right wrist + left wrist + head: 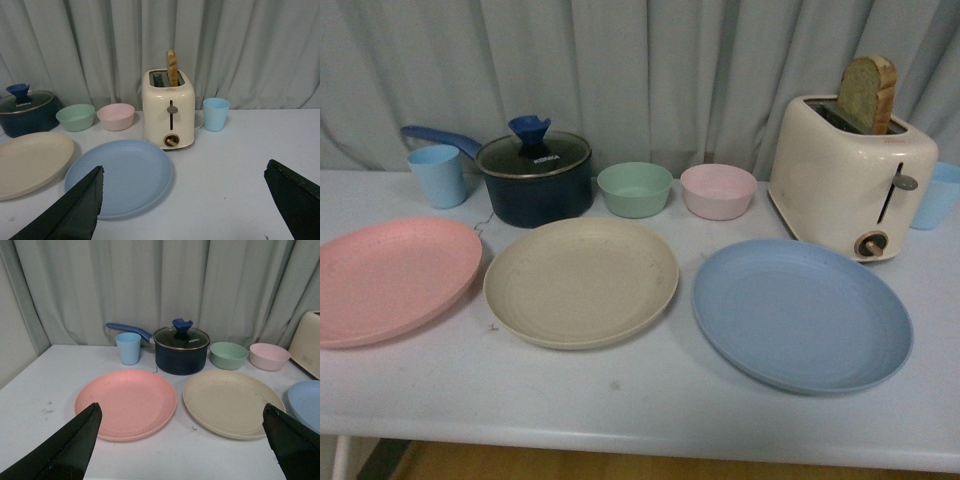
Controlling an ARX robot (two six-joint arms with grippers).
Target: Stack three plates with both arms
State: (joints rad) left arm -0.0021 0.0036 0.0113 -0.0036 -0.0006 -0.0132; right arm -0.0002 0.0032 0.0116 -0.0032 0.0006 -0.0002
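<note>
The left pincer [181, 409] and the right pincer [185, 167] both stand wide apart and hold nothing, apparently above the near edge of the tabletop [620, 400]. The pink plate [395, 280], beige plate [580, 282] and blue plate [802, 314] lie separately in a row. No stacking is done yet, so the whole task is left.

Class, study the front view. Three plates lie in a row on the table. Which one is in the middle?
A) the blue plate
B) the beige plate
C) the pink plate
B: the beige plate lies between the pink plate on one side and the blue plate on the other.
</note>
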